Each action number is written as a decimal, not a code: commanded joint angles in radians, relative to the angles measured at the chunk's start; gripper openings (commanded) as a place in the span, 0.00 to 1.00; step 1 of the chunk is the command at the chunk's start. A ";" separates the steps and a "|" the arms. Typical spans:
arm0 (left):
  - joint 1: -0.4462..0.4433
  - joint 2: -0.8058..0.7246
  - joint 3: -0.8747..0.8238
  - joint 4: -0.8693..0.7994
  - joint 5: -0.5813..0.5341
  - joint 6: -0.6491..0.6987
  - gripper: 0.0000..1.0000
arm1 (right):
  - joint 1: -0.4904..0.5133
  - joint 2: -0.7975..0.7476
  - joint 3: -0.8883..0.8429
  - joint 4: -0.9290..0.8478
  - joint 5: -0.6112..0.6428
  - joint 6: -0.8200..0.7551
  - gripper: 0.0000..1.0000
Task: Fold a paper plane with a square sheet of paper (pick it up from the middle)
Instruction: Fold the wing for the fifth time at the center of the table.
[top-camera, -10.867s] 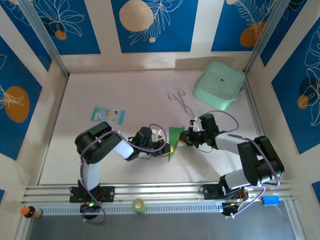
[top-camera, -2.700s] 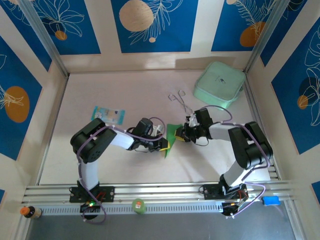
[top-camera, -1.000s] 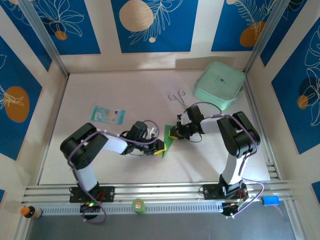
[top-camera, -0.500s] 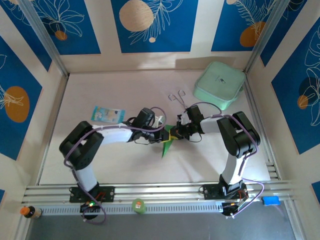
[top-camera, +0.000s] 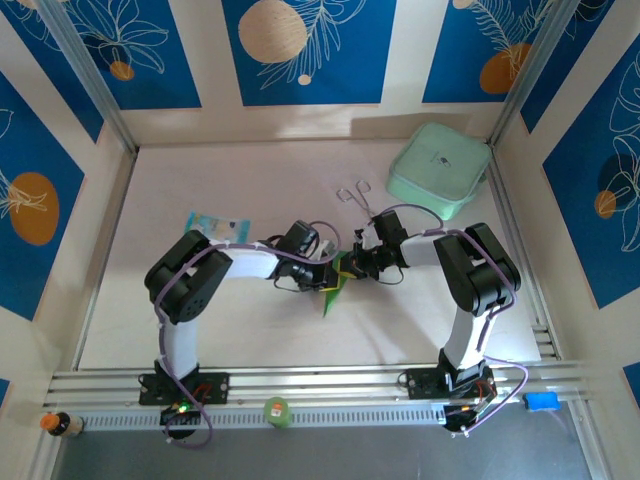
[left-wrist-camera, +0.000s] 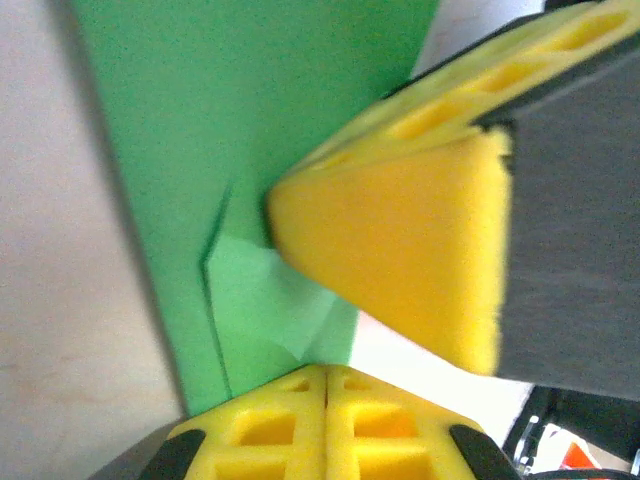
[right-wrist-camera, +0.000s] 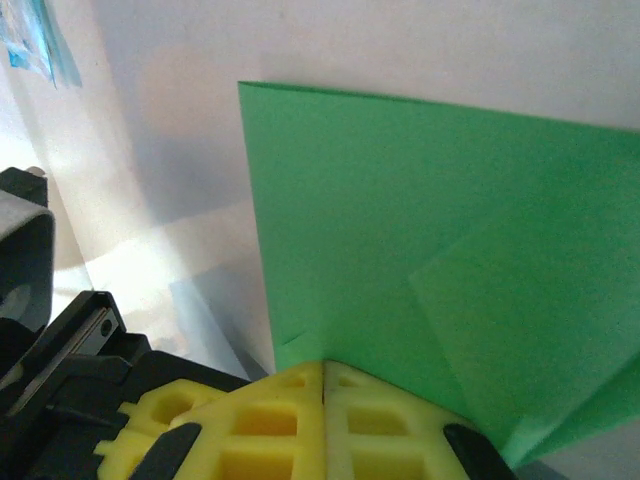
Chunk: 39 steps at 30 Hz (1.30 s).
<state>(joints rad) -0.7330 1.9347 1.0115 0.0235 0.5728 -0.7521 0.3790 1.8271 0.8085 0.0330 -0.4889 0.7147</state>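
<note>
– When you look down from above, where is the square sheet of paper (top-camera: 331, 293)?
– It is in the middle of the table (top-camera: 250, 180), folded thin. Its long way runs from the far edge toward the near edge, and its point aims at the near edge.
– Who has it?
– Both arms. The left gripper (top-camera: 326, 275) comes at its far end from the left and the right gripper (top-camera: 352, 266) from the right, so the paper sits between them. Neither is nearer. Both sets of jaws are squeezed tight, and each looks to pinch the paper's edge.
– What changed?
– A second ago the left gripper was nearer the pointy end and a bit open. Now it has moved up beside the right one and closed. The right gripper stayed put
</note>
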 joint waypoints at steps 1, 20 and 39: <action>0.007 0.009 -0.037 -0.045 -0.068 0.046 0.00 | -0.012 -0.002 -0.035 -0.073 0.057 0.011 0.06; 0.007 0.007 -0.139 -0.034 0.023 0.076 0.00 | -0.022 -0.201 -0.075 -0.035 0.038 -0.052 0.10; 0.009 0.019 -0.156 -0.019 0.020 0.057 0.00 | -0.048 -0.068 -0.027 -0.081 0.148 -0.031 0.08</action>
<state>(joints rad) -0.7284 1.9079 0.9127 0.1394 0.6235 -0.7044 0.3706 1.7466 0.7528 -0.0082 -0.4030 0.6842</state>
